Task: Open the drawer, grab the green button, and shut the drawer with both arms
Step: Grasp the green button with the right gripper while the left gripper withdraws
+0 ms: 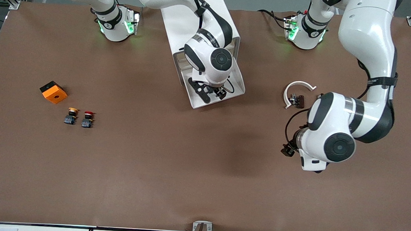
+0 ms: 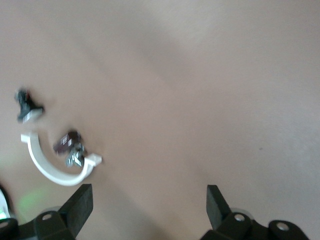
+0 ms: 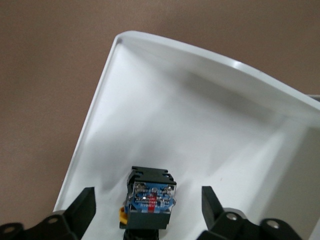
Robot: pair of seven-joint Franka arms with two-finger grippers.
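Right hand (image 3: 147,194) is down inside the pulled-out shallow white tray drawer (image 1: 196,100) of the boxy white cabinet (image 1: 176,27), which stands at the middle of the brown table (image 1: 202,171) between the two arm bases. Its two black fingers (image 3: 85,202) are spread, one on each side of the small push button with the dark blocky body and blue label (image 3: 150,196). There's a visible gap on both sides, so it isn't pinching it. The button lies on the drawer floor close to one side wall, body end toward the wrist camera. I can't really make out the cap from here, only a little sliver of colour low down.

Left hand (image 2: 148,192) hangs in the air over bare table toward the left arm's end, fingers spread wide with nothing between them. That arm is moving. Near it on the table there's a white plastic C-shaped ring (image 1: 298,86) with a small dark metal bit (image 1: 297,101) lying inside its curve.

Toward the right arm's end of the table sits an orange block with one black face (image 1: 53,92). Nearer the front camera than that block are a yellow-capped push button (image 1: 71,116) and a red-capped push button (image 1: 87,119), just beside each other.
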